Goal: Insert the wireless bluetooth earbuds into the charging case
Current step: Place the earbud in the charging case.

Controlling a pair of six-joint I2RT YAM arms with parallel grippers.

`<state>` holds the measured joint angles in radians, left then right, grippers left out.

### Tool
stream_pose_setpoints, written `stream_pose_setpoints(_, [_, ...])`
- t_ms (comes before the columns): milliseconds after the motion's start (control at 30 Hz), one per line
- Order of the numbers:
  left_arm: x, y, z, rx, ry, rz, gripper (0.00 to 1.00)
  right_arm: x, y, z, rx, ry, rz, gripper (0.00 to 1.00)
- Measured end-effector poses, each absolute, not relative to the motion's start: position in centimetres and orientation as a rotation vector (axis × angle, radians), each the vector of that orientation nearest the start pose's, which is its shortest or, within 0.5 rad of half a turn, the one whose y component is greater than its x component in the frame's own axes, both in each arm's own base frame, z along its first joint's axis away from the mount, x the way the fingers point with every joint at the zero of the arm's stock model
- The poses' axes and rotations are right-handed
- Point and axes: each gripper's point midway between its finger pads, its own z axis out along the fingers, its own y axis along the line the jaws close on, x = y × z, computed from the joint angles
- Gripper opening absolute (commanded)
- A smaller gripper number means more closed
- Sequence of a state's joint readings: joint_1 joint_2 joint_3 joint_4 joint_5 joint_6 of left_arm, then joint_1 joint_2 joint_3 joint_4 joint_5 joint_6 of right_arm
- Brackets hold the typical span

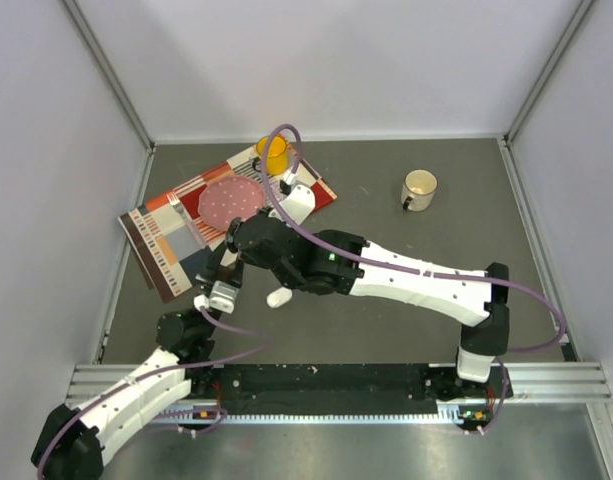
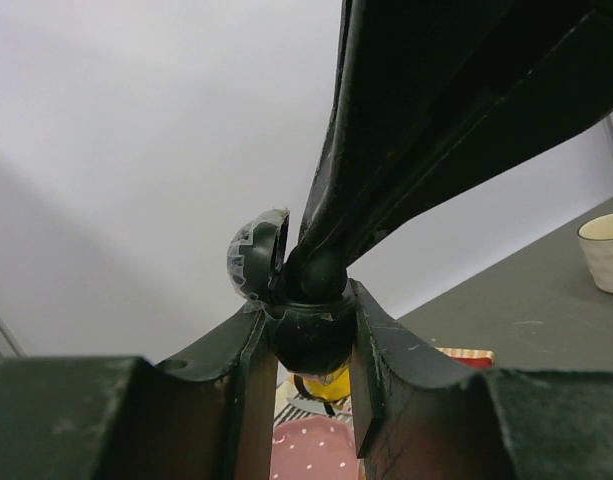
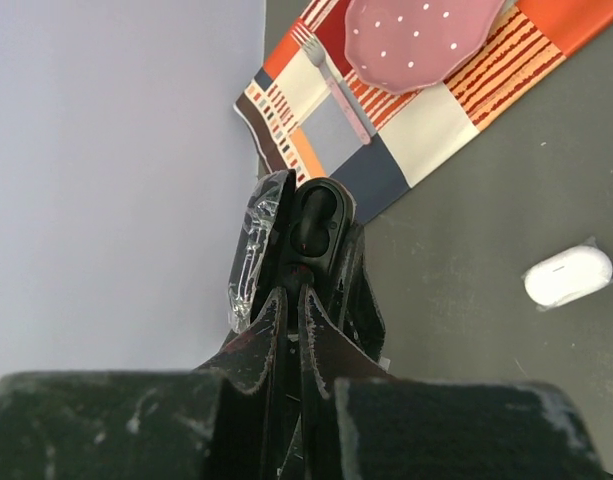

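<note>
Left wrist view: left gripper (image 2: 311,325) is clamping the black oval charging case (image 2: 308,350) aloft, its lid (image 2: 256,258) hanging open. Right gripper (image 3: 291,292), tips pinched fully together, is pressing into the case's cavity. Earbuds are too dark to tell apart in there. White oval case (image 3: 568,277) is lying on the grey counter (image 3: 466,330).

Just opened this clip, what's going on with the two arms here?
The left gripper has its jaws clamped on a black charging case and holds it up off the table with its lid open. The right gripper, jaws shut, has its tips at the case's open cavity. It is too dark there to tell whether an earbud is pinched between them. A white case lies on the table near the placemat.
</note>
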<state>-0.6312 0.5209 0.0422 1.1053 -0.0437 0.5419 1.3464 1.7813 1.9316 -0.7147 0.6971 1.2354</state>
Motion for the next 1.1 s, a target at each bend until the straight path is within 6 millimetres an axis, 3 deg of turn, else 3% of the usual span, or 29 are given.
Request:
stream_pose_setpoints(400, [23.0,-12.4,29.7,0.478,0.83,-0.031,0.0,19.6,47.7,32.0,0.352,2.136,0.897,0.0])
stream_pose_setpoints(467, [23.1,-12.4,29.5,0.477,0.834,-0.029,0.0,19.7,47.8,31.8,0.353,2.146,0.898,0.05])
stream_pose_setpoints(533, [23.1,-12.3,29.5,0.475,0.837,-0.027,0.0,19.7,47.9,31.7,0.351,2.152,0.898,0.19])
stream_pose_setpoints(667, [23.2,-12.5,29.3,0.481,0.841,-0.031,0.0,19.8,48.0,31.8,0.352,2.151,0.904,0.3])
stream_pose_setpoints(1100, [22.9,-12.5,29.7,0.439,0.84,-0.085,0.0,19.8,47.1,31.5,0.313,2.15,0.858,0.35])
